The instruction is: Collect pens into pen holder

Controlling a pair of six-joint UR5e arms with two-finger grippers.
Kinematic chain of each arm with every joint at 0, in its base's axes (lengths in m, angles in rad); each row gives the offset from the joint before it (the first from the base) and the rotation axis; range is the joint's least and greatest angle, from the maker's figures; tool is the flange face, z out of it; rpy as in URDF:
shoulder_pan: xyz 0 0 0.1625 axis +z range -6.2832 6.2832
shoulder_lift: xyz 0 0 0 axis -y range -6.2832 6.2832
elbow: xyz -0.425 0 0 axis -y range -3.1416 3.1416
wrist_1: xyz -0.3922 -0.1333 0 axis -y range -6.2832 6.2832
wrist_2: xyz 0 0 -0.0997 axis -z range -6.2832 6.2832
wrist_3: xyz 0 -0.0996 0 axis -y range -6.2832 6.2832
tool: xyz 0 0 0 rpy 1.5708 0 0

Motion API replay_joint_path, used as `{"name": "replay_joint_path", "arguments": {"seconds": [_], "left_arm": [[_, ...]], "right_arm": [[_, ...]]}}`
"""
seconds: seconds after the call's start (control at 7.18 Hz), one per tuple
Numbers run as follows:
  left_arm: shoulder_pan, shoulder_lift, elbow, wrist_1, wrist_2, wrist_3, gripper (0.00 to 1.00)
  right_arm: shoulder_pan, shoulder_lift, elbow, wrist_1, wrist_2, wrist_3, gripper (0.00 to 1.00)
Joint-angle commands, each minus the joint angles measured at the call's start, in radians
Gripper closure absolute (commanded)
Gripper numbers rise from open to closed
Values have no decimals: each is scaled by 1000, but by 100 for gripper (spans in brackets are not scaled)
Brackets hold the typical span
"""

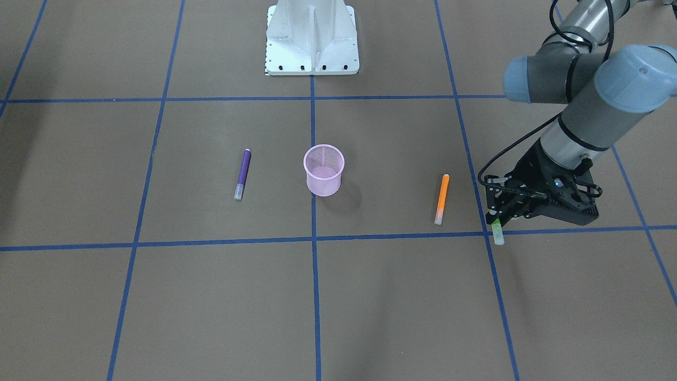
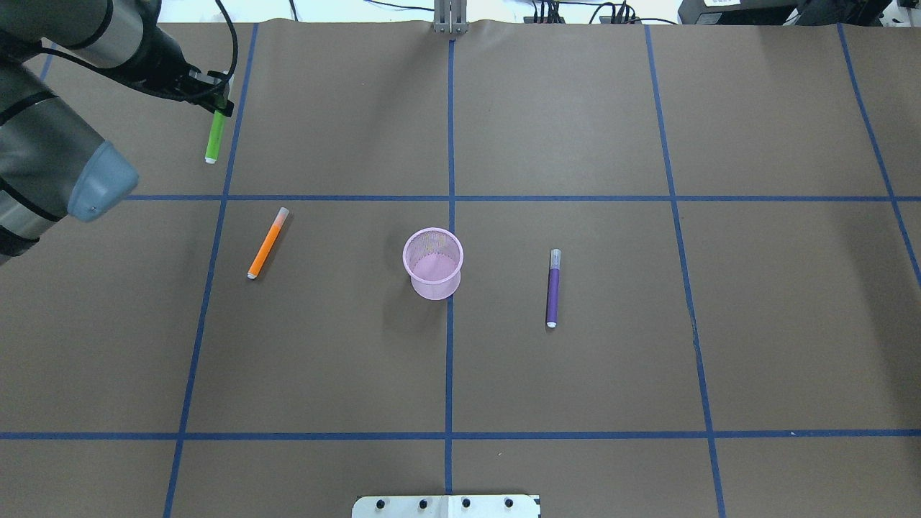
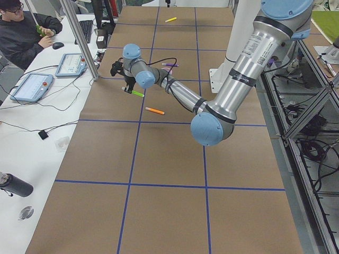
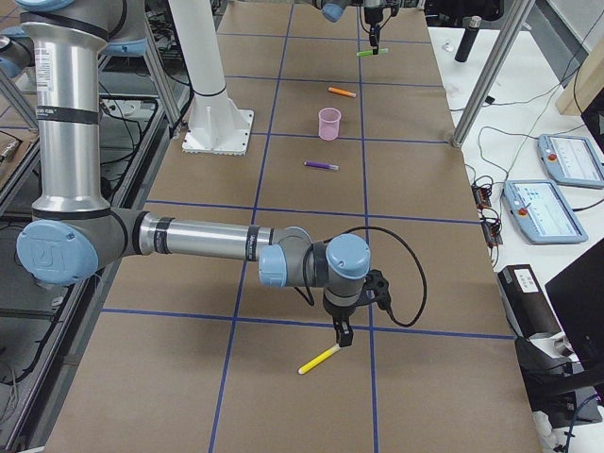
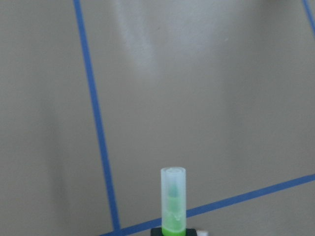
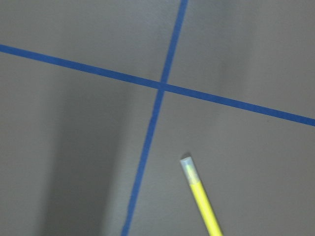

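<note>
Clamping of green pen is seen at left gripper (cap outward). Pen holder is stood mid-table between orange pen and purple pen. State of right gripper cannot be told.

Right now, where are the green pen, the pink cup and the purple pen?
green pen [image 2: 213, 140], overhead view, green barrel.
pink cup [image 1: 323, 184], front-facing view, mesh wall.
purple pen [image 2: 552, 291], overhead view, purple barrel.
</note>
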Motion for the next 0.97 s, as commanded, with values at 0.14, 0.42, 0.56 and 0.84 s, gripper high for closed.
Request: {"name": "replay_joint_path", "arguments": {"seconds": [0.14,0.42,0.56,0.84], "left_arm": [[2,-62,-14,-16,25,-18,100],[2,-67,-14,-18,25,-18,100],[2,-67,-13,-18,25,-18,100],[2,-67,-14,-19,25,-18,100]], "right_arm": [[-59,3,-189,191,89,-130,0],[-125,6,-198,194,19,-199,1],[-143,23,-212,194,-35,-212,1],[-148,112,-363,218,-46,-284,3]]}}
